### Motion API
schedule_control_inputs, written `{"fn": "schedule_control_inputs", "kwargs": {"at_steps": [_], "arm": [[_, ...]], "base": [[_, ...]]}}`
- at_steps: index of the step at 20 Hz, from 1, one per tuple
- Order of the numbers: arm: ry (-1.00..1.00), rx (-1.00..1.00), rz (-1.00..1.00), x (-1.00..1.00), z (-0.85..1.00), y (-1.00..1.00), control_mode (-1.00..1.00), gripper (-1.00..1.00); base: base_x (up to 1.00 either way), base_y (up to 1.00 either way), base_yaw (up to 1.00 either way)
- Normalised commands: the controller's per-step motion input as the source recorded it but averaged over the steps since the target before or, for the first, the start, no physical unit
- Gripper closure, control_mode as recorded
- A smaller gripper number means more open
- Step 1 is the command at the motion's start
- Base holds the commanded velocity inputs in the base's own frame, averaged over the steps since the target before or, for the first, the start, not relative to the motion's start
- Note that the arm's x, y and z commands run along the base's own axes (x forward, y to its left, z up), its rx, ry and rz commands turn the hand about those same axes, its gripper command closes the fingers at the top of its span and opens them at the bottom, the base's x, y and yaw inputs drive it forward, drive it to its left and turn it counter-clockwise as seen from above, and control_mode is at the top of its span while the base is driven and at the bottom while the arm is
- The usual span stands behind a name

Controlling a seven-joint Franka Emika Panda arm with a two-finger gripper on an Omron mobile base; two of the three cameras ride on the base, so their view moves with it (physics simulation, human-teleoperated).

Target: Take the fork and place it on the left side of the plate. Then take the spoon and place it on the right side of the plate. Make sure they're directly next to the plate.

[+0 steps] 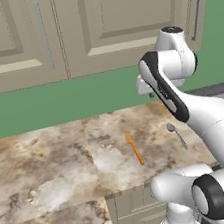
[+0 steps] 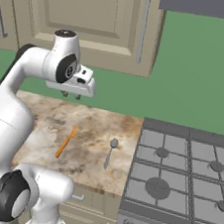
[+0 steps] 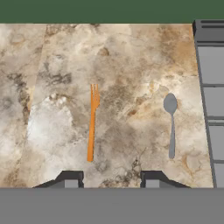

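I had the gripper (image 2: 71,96) hanging above the bench (image 3: 52,65), jaws apart and empty. The fork (image 3: 92,122) lay below it, slightly left of centre, its long axis running away from me, tines far.

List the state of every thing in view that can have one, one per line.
fork: flat on the counter, untouched, tines toward the wall.
spoon: flat on the counter, bowl toward the wall, beside the stove.
gripper: raised above the counter, fingers apart, holding nothing.
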Motion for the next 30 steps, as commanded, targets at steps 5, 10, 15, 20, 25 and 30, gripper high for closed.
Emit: {"fn": "schedule_control_inputs", "kwargs": {"at_steps": [5, 10, 15, 20, 25, 30], "arm": [[0.0, 0.02, 0.0, -0.22, -0.03, 0.0, -1.0, -1.0], [-0.02, 0.0, -0.04, -0.41, -0.26, 0.22, -1.0, -1.0], [0.0, 0.0, -0.11, -0.19, -0.41, 0.32, -1.0, -1.0], [0.03, 0.0, -0.14, 0.03, -0.54, 0.29, -1.0, -1.0], [0.0, 0.0, -0.1, 0.22, -0.63, 0.22, -1.0, -1.0], [0.0, 0.0, -0.06, 0.44, -0.57, 0.11, -1.0, -1.0]], "base": [[0.0, 0.0, 0.0], [0.0, 0.0, 0.0], [0.0, 0.0, 0.0], [0.0, 0.0, 0.0], [0.0, 0.0, 0.0], [0.0, 0.0, 0.0]]}}
